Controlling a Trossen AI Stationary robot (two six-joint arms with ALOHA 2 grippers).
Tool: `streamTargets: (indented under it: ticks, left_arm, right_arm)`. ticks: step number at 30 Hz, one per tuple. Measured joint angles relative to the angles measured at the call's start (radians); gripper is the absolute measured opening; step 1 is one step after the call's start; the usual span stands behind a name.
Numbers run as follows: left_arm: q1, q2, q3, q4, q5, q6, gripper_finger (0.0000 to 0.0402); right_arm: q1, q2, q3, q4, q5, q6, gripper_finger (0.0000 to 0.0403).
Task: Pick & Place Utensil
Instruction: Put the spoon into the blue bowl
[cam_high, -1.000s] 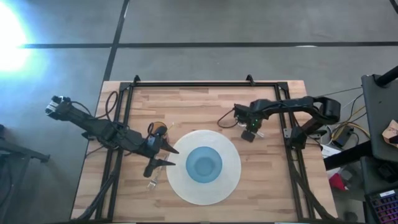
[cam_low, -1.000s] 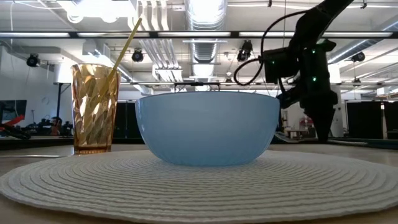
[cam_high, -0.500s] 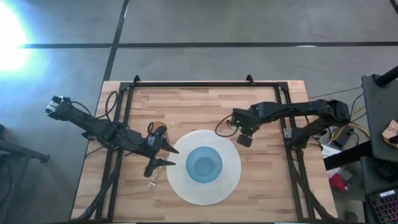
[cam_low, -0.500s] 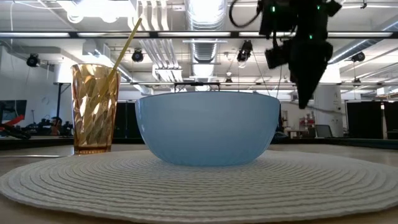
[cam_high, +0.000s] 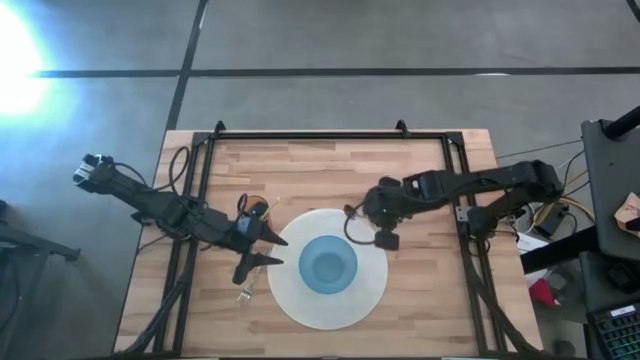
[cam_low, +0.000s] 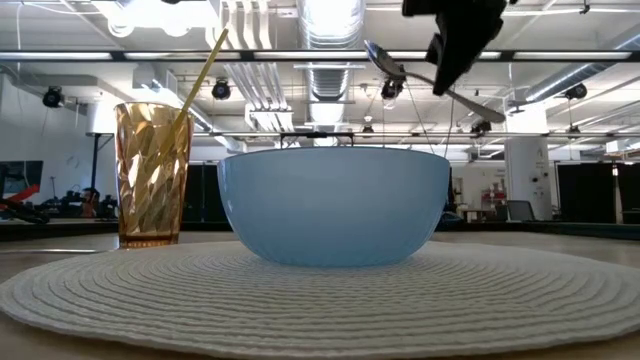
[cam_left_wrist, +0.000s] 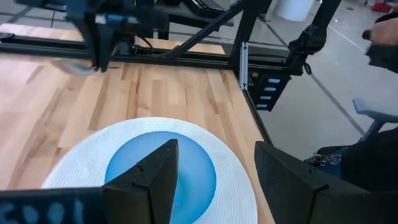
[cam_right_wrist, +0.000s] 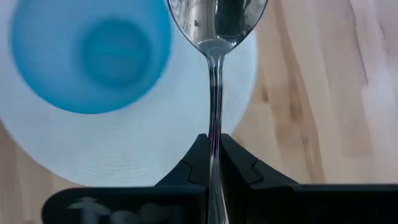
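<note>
My right gripper (cam_right_wrist: 214, 149) is shut on a shiny metal spoon (cam_right_wrist: 216, 74) and hovers over the far right rim of the white round placemat (cam_high: 370, 290), beside the blue bowl (cam_high: 328, 265). In the low view the spoon (cam_low: 410, 75) sits above the bowl's (cam_low: 335, 205) rim height, slanting, with its scoop end nearer the bowl. My left gripper (cam_high: 281, 252) waits open at the mat's left edge, touching nothing. The bowl rests by its base on the mat. My right gripper pinches the spoon's handle (cam_right_wrist: 214, 140) between its two fingers, which lie along the handle. The scoop end (cam_right_wrist: 216, 15) sticks out ahead of the fingertips. The spoon is lifted clear of table and mat, slanting in the low view.
An amber ribbed cup (cam_high: 258, 210) with a yellow straw (cam_low: 200, 70) stands left of the bowl, next to my left gripper. A small metal utensil (cam_high: 243, 293) lies on the wood near the mat's left edge. A black frame (cam_high: 300, 135) runs round the table.
My right gripper has risen from near the table top and moved toward the table's left and near edge, from the bare wood right of the mat to the mat's far right rim by the bowl, carrying the spoon, which now shows slanting above the bowl.
</note>
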Motion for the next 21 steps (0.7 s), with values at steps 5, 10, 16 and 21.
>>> streamTargets:
  ticks: [5,10,16,21]
  left_arm:
    - [0.0,0.0,0.0,0.0,-0.057,-0.088,0.0204]
    - [0.02,0.0,0.001,0.006,-0.105,-0.193,0.0204]
    - [0.081,0.0,0.051,0.006,-0.096,-0.261,0.0204]
    - [0.113,0.0,0.106,-0.019,-0.048,-0.257,0.0204]
  right_arm:
    - [0.068,0.048,0.07,-0.001,0.021,-0.067,0.0011]
    - [0.127,0.126,0.138,-0.016,0.033,-0.186,0.0011]
    - [0.178,0.235,0.232,-0.082,0.094,-0.301,0.0011]
    - [0.199,0.321,0.304,-0.189,0.188,-0.359,0.0011]
